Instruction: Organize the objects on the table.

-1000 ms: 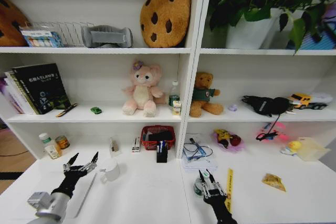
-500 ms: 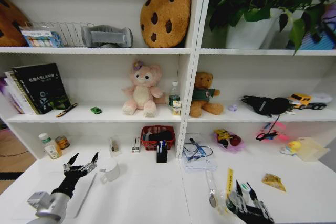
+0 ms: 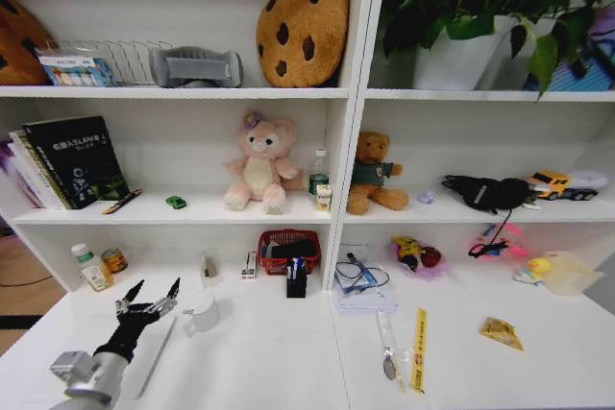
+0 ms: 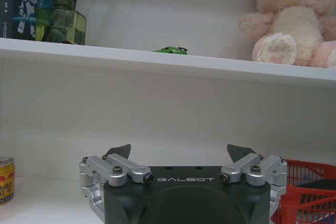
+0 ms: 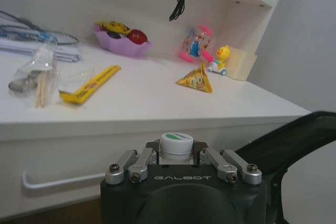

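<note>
Gripping white-capped bottle (image 5: 176,145) in our right gripper (image 5: 176,157) below table (image 5: 157,109) edge; left gripper (image 3: 149,297) spread, hovering beside mug (image 3: 202,312).

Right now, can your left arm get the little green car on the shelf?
Probably yes. The left gripper hovers open and empty over the desk, just below the shelf, and the green car sits near the shelf's front edge with nothing blocking it.

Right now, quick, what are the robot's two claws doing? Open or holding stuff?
Left gripper: open, holding nothing, hovering over the white desk near the mug.
Right gripper: shut on a small white-capped bottle, off the desk's front edge.
</note>
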Motion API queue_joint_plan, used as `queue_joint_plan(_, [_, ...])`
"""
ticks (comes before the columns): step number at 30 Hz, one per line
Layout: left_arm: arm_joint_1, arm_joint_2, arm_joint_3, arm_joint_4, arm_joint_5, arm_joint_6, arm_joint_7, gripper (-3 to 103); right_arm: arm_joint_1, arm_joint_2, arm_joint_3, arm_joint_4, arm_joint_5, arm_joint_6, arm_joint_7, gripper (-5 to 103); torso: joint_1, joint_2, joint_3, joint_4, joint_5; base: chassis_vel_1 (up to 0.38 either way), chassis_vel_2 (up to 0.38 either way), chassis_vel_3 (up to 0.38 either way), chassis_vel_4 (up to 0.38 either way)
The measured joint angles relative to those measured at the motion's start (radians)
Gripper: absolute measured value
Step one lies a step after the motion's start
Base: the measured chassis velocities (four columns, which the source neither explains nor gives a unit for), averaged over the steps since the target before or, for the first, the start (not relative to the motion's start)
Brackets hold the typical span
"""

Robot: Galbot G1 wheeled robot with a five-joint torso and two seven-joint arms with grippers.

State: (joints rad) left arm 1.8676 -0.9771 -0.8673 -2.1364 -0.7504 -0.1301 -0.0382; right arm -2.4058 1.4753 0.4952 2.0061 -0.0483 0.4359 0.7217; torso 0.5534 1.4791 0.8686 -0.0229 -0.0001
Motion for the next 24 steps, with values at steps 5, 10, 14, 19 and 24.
queue_joint_plan(5, [0.0, 0.0, 0.0, 0.0, 0.0, 0.0, 0.0, 100, 0.099, -0.01, 0.004, -0.158, 0.025, 0.005, -0.015, 30, 0.0, 0.0, 0.0, 0.0, 0.0001, 0.0, 0.0, 0.0, 0.0])
queue_joint_plan(10, [0.0, 0.0, 0.0, 0.0, 0.0, 0.0, 0.0, 100, 0.302, -0.056, -0.018, -0.455, 0.029, 0.071, -0.134, 30, 0.0, 0.0, 0.0, 0.0001, 0.0003, 0.0, 0.0, 0.0, 0.0])
queue_joint_plan(14, [0.0, 0.0, 0.0, 0.0, 0.0, 0.0, 0.0, 100, 0.436, -0.083, -0.04, -0.614, 0.025, 0.119, -0.21, 30, 0.0, 0.0, 0.0, 0.0001, 0.0004, 0.0, 0.0, 0.0, 0.0])
queue_joint_plan(19, [0.0, 0.0, 0.0, 0.0, 0.0, 0.0, 0.0, 100, 0.573, -0.106, -0.074, -0.75, -0.014, 0.121, -0.243, 30, 0.0, 0.0, 0.0, 0.0002, 0.0002, 0.0, 0.0, 0.0, 0.0])
queue_joint_plan(24, [0.0, 0.0, 0.0, 0.0, 0.0, 0.0, 0.0, 100, 0.684, -0.125, -0.108, -0.878, -0.039, 0.119, -0.269, 29, 0.0, 0.0, 0.0, 0.0001, 0.0004, 0.0, 0.0, 0.0, 0.0])
